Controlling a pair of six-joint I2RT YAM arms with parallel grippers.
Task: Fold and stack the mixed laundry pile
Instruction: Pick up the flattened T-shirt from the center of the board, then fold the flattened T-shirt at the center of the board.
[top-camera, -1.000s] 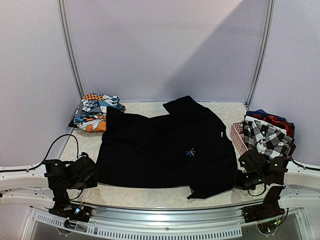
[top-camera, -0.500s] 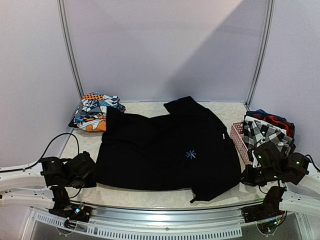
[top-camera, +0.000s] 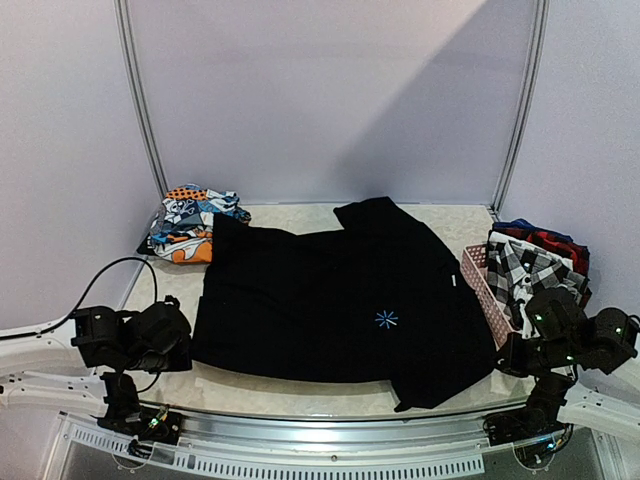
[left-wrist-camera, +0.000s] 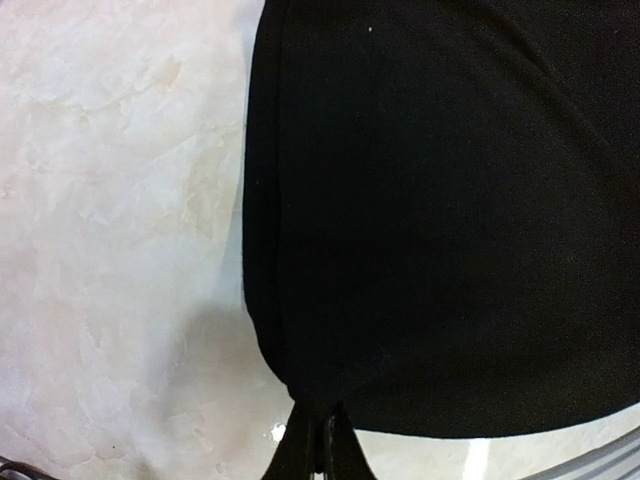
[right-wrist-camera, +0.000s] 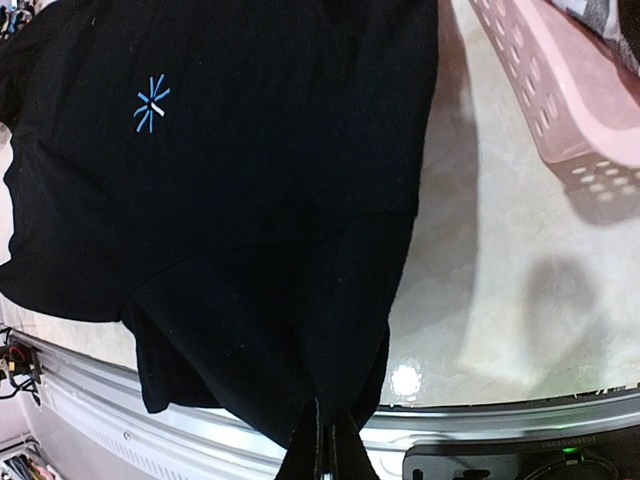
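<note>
The large plain black garment (top-camera: 340, 300), with a small blue star mark (top-camera: 386, 319), lies spread flat across the table's middle. My left gripper (top-camera: 186, 345) is shut on its near-left corner; the left wrist view shows the cloth (left-wrist-camera: 450, 200) pinched between the closed gripper (left-wrist-camera: 318, 440). My right gripper (top-camera: 502, 356) is shut on its near-right corner; the right wrist view shows the cloth (right-wrist-camera: 250, 150) hanging from the closed gripper (right-wrist-camera: 327, 440). Orange-blue-white printed pieces (top-camera: 190, 222) lie at the back left. The black-and-white checked garment (top-camera: 530, 270) and the red/navy plaid (top-camera: 548, 238) sit at the right.
A pink perforated basket (top-camera: 484, 285) stands at the right under the checked garment, close to the black garment's right edge; it also shows in the right wrist view (right-wrist-camera: 560, 90). The table's near metal edge (top-camera: 320, 415) runs just below both grippers. A black cable (top-camera: 105, 275) loops at the left.
My right gripper has moved right and up, drawing the black garment's near-right corner with it. My left gripper has shifted slightly left. The garment lies stretched wider.
</note>
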